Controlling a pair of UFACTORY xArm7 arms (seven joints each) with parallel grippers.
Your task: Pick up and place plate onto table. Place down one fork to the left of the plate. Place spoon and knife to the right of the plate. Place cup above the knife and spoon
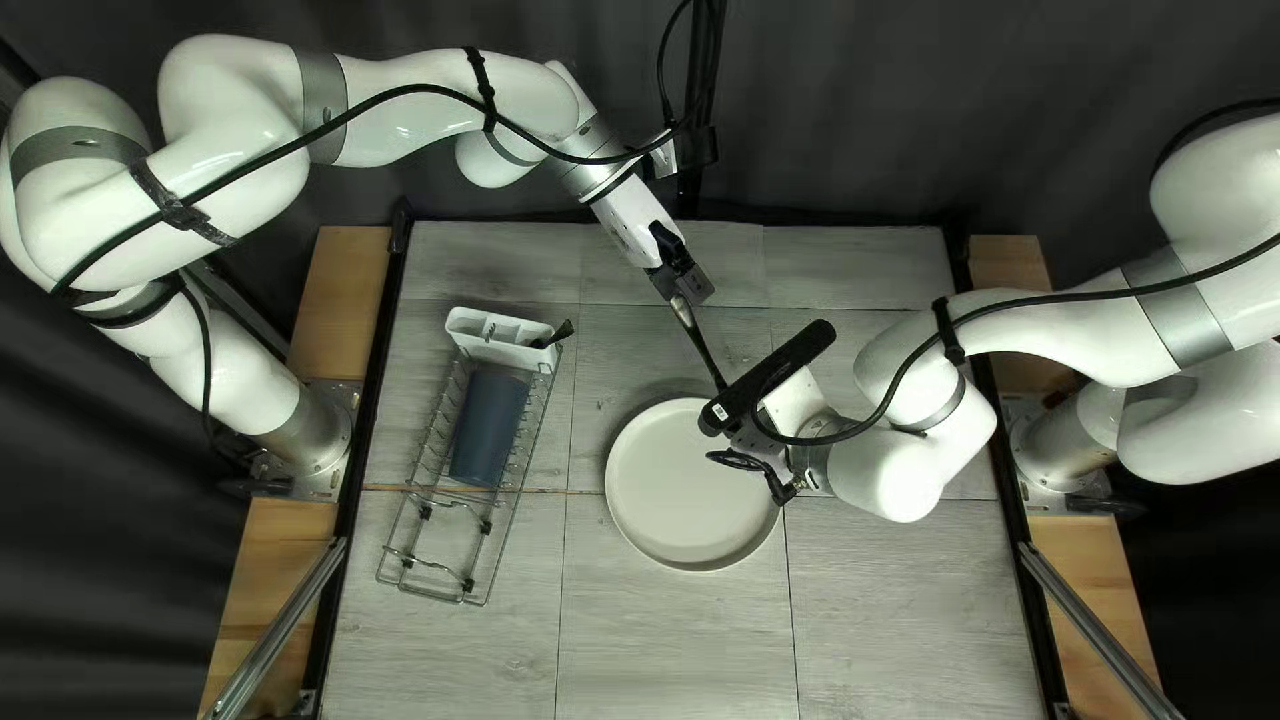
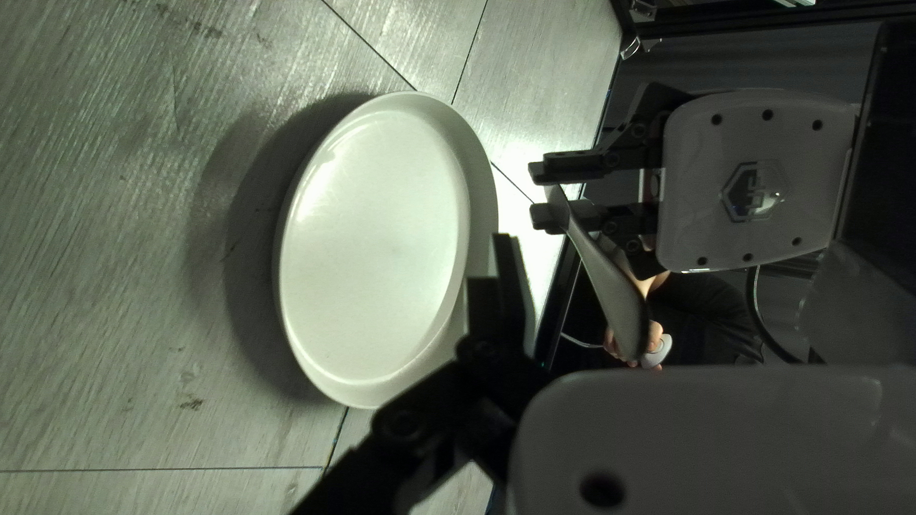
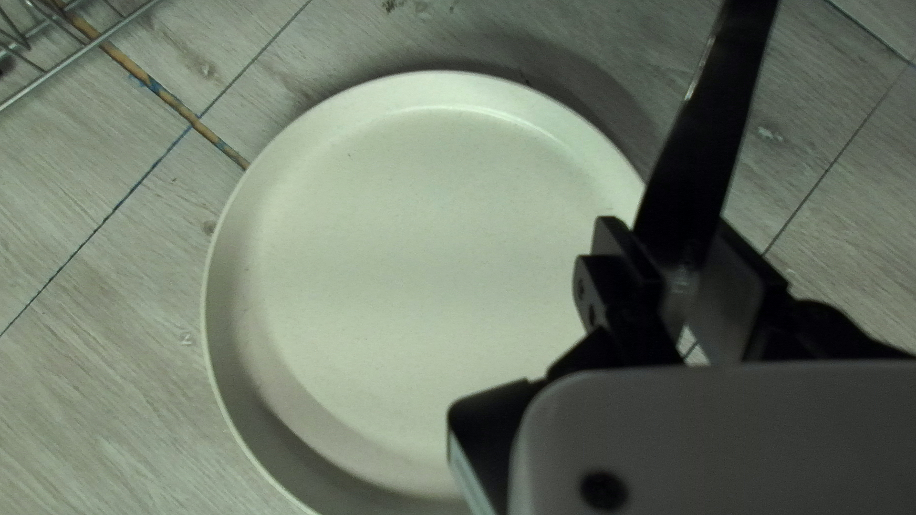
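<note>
Handing over a utensil (image 3: 704, 143), apparently.
The right gripper (image 3: 676, 253) pinches it in its jaws; the left gripper (image 1: 684, 294) has spread jaws. Next: lower it right of the plate (image 1: 683, 494).
</note>
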